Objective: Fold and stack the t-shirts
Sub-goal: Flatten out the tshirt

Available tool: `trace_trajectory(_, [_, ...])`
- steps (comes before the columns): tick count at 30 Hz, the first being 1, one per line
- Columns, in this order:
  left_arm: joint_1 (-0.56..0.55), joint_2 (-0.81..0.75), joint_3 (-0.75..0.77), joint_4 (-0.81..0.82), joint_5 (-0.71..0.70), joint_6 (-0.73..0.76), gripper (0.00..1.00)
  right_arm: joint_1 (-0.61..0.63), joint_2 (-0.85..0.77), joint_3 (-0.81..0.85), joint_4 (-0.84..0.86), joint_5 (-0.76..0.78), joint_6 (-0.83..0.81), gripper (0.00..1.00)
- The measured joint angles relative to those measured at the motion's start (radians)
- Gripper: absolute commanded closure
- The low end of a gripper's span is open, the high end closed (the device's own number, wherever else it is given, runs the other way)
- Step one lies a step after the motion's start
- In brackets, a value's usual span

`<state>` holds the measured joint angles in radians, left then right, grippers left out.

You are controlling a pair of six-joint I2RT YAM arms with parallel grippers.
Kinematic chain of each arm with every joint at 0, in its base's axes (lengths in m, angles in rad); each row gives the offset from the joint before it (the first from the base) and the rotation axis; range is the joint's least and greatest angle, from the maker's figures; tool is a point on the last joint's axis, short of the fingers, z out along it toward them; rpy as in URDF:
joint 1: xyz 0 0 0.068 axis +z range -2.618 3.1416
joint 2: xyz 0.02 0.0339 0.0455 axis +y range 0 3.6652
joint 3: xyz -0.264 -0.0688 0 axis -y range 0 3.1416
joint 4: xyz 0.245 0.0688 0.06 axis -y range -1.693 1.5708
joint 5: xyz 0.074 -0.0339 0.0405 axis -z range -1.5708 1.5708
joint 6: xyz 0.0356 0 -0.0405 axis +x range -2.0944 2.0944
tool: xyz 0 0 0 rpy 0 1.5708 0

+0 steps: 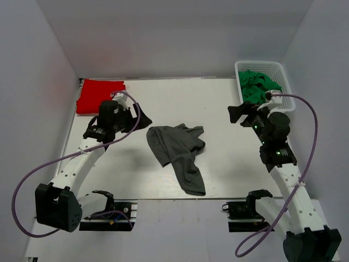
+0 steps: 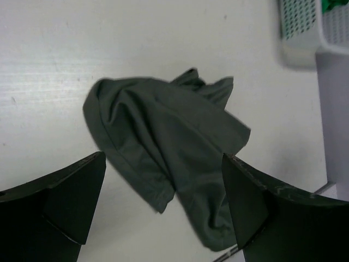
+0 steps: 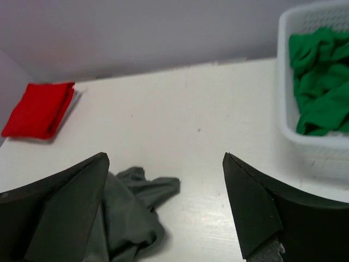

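I've got the left gripper (image 1: 142,121) and right gripper (image 1: 236,113) both spread wide. The grey shirt (image 1: 177,153) lies crumpled between them, the red shirt (image 1: 100,95) folded at far-left.

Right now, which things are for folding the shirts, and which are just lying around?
For the job:
grey t-shirt, crumpled in the middle
red t-shirt, folded in the far left corner

white basket, at the far right
green t-shirt, heaped inside it

Just lying about:
nothing
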<state>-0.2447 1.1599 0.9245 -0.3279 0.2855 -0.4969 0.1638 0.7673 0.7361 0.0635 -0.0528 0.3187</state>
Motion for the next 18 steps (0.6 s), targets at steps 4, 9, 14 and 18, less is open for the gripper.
trace_trajectory(4, [-0.045, 0.048, -0.048, -0.039, 0.02, -0.001, 0.09, 0.0, 0.126, 0.03, -0.048, -0.081, 0.021, 0.1])
trace_trajectory(9, [-0.151, 0.145, -0.158, -0.101, 0.02, -0.022, 0.14, 0.001, 0.405, 0.173, -0.153, -0.189, 0.033, 0.1])
trace_trajectory(14, [-0.258, 0.193, -0.178, -0.139, 0.002, -0.05, 0.19, 0.014, 0.579, 0.204, -0.152, -0.241, 0.042, 0.1])
trace_trajectory(18, [-0.338, 0.295, -0.156, -0.139, -0.042, -0.072, 0.29, 0.041, 0.704, 0.232, -0.174, -0.239, 0.041, 0.1])
